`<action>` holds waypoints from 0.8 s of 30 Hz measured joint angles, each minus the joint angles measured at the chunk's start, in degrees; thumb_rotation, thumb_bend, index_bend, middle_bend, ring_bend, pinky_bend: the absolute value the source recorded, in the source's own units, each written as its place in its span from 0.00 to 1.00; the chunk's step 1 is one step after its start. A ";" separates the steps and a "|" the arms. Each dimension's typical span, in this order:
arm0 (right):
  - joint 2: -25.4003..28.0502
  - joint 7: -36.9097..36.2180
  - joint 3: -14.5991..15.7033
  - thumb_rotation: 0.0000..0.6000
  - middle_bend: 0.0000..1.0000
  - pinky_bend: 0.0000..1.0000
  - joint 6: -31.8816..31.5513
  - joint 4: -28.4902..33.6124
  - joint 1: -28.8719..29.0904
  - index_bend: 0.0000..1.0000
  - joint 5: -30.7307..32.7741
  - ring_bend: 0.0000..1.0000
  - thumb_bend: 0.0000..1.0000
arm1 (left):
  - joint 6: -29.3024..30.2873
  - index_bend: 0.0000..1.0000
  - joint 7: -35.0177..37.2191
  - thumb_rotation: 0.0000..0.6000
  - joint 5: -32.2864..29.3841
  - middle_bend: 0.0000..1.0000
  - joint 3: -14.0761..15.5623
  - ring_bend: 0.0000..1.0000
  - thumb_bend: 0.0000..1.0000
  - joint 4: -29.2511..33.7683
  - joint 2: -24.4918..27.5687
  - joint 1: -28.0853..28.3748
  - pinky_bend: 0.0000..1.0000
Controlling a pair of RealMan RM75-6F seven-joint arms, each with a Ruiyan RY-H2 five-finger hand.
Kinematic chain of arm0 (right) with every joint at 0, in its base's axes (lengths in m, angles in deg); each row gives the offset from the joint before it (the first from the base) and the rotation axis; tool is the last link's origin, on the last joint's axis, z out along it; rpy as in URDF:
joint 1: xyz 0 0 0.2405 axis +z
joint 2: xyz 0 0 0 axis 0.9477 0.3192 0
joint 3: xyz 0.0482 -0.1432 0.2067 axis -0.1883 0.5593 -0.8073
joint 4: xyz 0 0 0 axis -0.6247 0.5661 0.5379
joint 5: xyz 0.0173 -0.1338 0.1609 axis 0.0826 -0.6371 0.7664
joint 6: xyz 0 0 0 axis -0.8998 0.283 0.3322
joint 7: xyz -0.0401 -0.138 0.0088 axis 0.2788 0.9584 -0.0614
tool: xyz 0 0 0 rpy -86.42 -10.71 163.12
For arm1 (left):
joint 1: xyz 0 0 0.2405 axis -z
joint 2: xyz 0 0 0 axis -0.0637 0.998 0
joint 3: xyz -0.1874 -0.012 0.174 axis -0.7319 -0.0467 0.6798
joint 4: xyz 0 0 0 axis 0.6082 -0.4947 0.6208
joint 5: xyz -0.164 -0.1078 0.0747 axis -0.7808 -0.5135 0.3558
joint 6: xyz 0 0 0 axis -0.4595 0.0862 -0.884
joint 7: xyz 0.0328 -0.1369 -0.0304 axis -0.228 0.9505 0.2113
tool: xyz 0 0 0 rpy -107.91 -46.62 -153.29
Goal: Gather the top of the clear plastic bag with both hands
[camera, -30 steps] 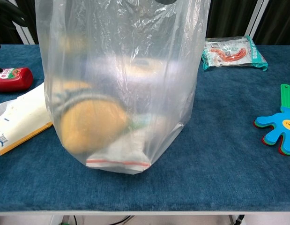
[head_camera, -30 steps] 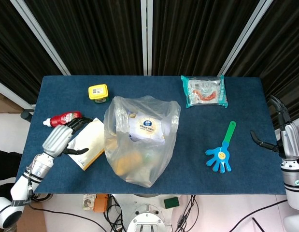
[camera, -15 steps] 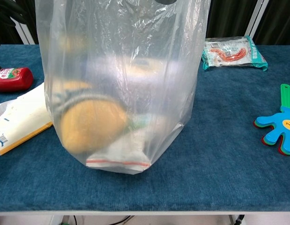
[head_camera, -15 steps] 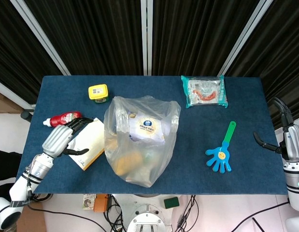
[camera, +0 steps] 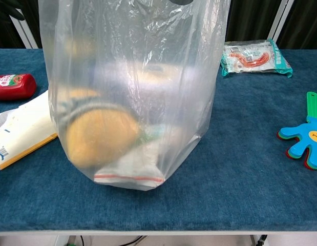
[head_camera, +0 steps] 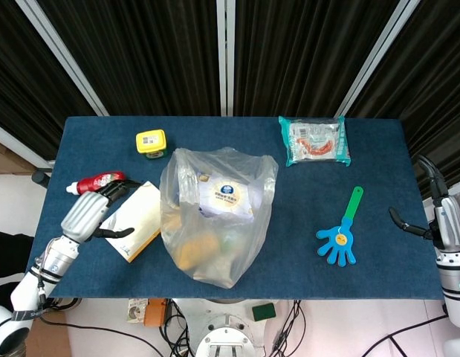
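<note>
L to R. Left hand (head_camera: pixel 87 213) sits at the desk's (head_camera: pixel 304 245) front-left corner, over the near edge of a white-and-yellow pouch (head_camera: pixel 140 219); fingers (head_camera: pixel 114 193) loosely curled, spread a bit, nothing in them as far as head view shows. Just behind it a red sauce bottle (head_camera: pixel 98 182) lies on its side; further back, a small yellow container (head_camera: pixel 151 141).

Centre: the clear plastic bag (head_camera: pixel 215 216) stands upright w/ its mouth wide open and slack, rim crumpled. Inside: a white-and-lilac packet w/ round blue logo (head_camera: pixel 231 195), something orange-brown (camera: pixel 99 134) low down, a flat zip pouch (camera: pixel 130 171) at the bottom. Chest view is filled by the bag, left hand's dark fingers just showing in the top-left corner.

Right of bag: a green-edged snack packet (head_camera: pixel 314 140) at the back, a blue hand-shaped clapper w/ green handle (head_camera: pixel 340 236) nearer the front. Right hand (head_camera: pixel 444 219) is off the desk's right edge, well apart from the bag, fingers (head_camera: pixel 402 221) apart and empty.

Step, as I judge it: approach not yet begun, neither hand near the bag. Next move calls for both hands to come in to opposite sides of the rim, then close inward together. Film is limp, so an uneven push may tip the bag.
</note>
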 measured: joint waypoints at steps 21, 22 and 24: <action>3.65 -16.11 7.75 1.00 0.12 0.10 1.98 14.80 7.29 0.00 -17.96 0.02 0.14 | 2.36 0.18 1.78 1.00 0.17 0.20 0.92 0.18 0.12 -0.76 0.98 -1.61 0.37; 3.02 -16.05 7.43 1.00 0.13 0.10 2.10 15.48 7.93 0.00 -17.55 0.02 0.14 | 2.57 0.18 1.90 1.00 0.22 0.20 0.95 0.18 0.12 -0.80 1.05 -1.73 0.37; 2.36 -15.81 6.97 1.00 0.13 0.10 2.76 16.25 8.92 0.00 -16.55 0.02 0.14 | 3.12 0.18 2.27 1.00 0.36 0.20 1.03 0.18 0.12 -0.91 1.27 -2.05 0.37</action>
